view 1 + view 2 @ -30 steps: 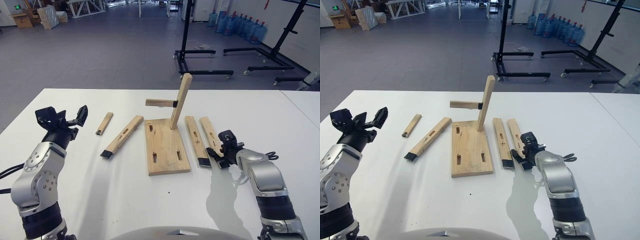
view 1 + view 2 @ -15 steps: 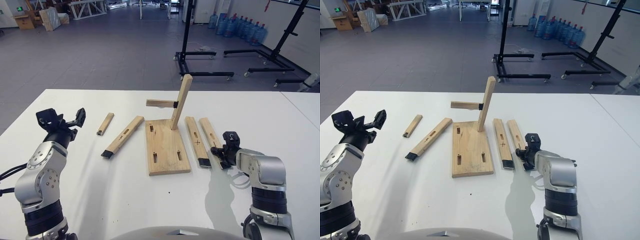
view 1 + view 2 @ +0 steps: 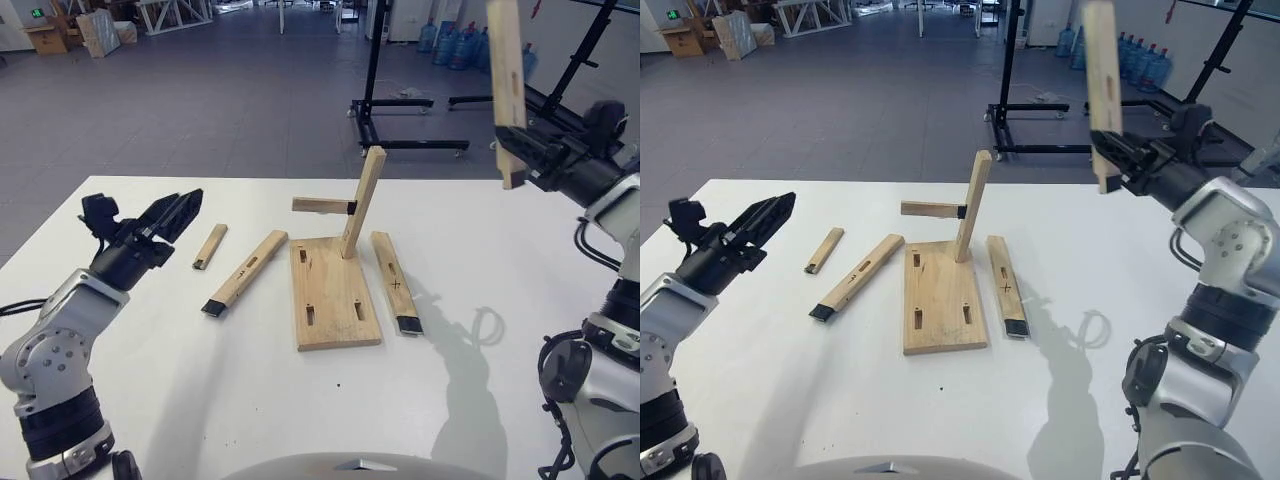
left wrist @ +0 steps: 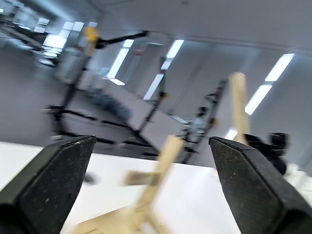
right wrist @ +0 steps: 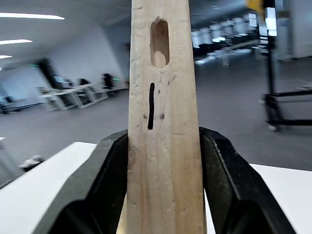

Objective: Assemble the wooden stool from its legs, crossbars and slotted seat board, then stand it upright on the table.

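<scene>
To seat it well, the leg (image 3: 505, 85), raised upright high to the right of the seat board (image 3: 335, 300), should come down plumb into a free slot; the right gripper (image 3: 528, 158) clamps its lower end between both fingers, while the left gripper (image 3: 165, 218), left of the board, has its fingers spread.

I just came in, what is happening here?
The robot is assembling a stool. Its right gripper holds one leg upright above the table. The seat board lies flat with a standing leg in one slot, a crossbar joined to it. A spare leg lies right of the board, another leg and a short crossbar left of it. The left gripper is open, empty.
</scene>
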### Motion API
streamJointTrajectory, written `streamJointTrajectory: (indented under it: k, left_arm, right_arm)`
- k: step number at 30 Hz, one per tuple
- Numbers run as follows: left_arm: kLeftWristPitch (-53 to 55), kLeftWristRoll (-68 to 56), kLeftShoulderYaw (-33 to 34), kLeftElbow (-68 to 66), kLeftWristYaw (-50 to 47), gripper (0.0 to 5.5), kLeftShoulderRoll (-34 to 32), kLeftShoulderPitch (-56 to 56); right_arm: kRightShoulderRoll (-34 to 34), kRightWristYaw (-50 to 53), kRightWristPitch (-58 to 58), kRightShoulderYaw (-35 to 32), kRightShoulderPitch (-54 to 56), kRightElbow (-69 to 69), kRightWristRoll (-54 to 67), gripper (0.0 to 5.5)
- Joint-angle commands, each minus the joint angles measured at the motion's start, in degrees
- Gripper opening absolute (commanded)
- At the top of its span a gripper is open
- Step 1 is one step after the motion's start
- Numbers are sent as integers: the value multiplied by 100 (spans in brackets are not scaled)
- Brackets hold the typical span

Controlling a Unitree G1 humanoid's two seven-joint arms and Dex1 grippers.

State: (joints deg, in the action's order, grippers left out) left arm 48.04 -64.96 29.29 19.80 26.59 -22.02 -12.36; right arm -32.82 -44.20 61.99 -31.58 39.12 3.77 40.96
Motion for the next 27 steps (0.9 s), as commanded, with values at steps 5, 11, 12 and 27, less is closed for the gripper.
streamJointTrajectory:
  k: [5, 11, 12, 27]
  left_arm:
    - [270, -666, -1452, -50, 92, 427, 527, -942]
    - [360, -1461, -1502, -160, -334, 427, 628, -1096]
    - [376, -1773, -1453, -213, -452, 427, 627, -1131]
    - [511, -3272, -1773, -801, -1399, 327, 318, -1221]
  right_arm:
    - [1136, -495, 732, 1696, -1050, 1303, 1703, 202]
    - [1217, -353, 636, 2178, -1267, 1315, 1881, 202]
    - [1226, -329, 615, 2224, -1295, 1314, 1887, 202]
    - [1212, -122, 489, 2433, -1435, 1309, 2176, 202]
